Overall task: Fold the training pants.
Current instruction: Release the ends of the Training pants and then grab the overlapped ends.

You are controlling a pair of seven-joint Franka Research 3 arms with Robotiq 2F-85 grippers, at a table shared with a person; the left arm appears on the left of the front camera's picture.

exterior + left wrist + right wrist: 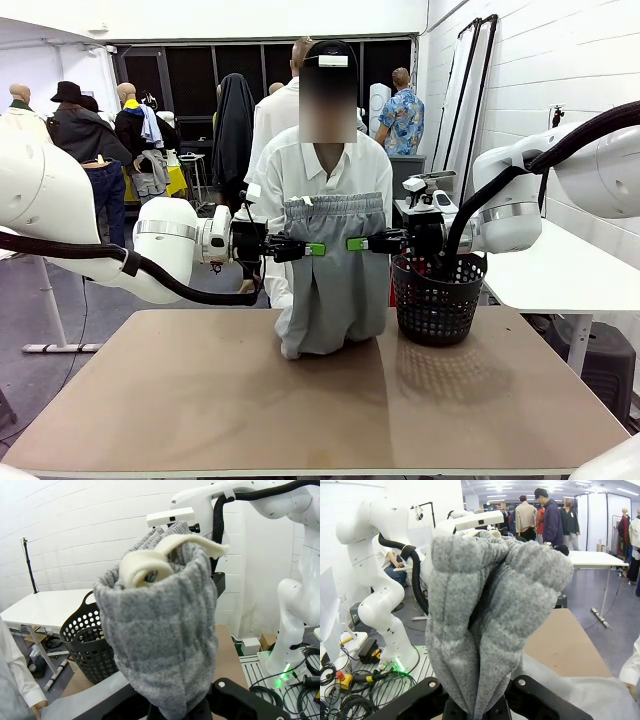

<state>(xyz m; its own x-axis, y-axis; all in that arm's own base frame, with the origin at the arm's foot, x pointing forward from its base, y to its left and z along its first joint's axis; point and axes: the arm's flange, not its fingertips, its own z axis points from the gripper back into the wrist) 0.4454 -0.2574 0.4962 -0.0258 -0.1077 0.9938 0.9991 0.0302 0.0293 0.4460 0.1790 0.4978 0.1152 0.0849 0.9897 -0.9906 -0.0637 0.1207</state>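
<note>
The light grey training pants (335, 290) hang upright over the table's far side, with the gathered waistband (335, 207) on top and the lower end bunched on the tabletop. My left gripper (316, 249) and right gripper (357, 243) come in from either side and are each shut on a pinch of the fabric below the waistband. In the left wrist view, grey fabric (160, 630) with a white drawstring (150, 565) bulges out of the closed left gripper (175, 707). In the right wrist view, a thick wad of pants (490, 615) rises from the closed right gripper (475, 705).
A black perforated basket (437, 295) stands on the brown table (200, 400) just right of the pants, under my right arm. A person in a white shirt (275, 180) stands right behind the pants. A white side table (560, 270) is at the right.
</note>
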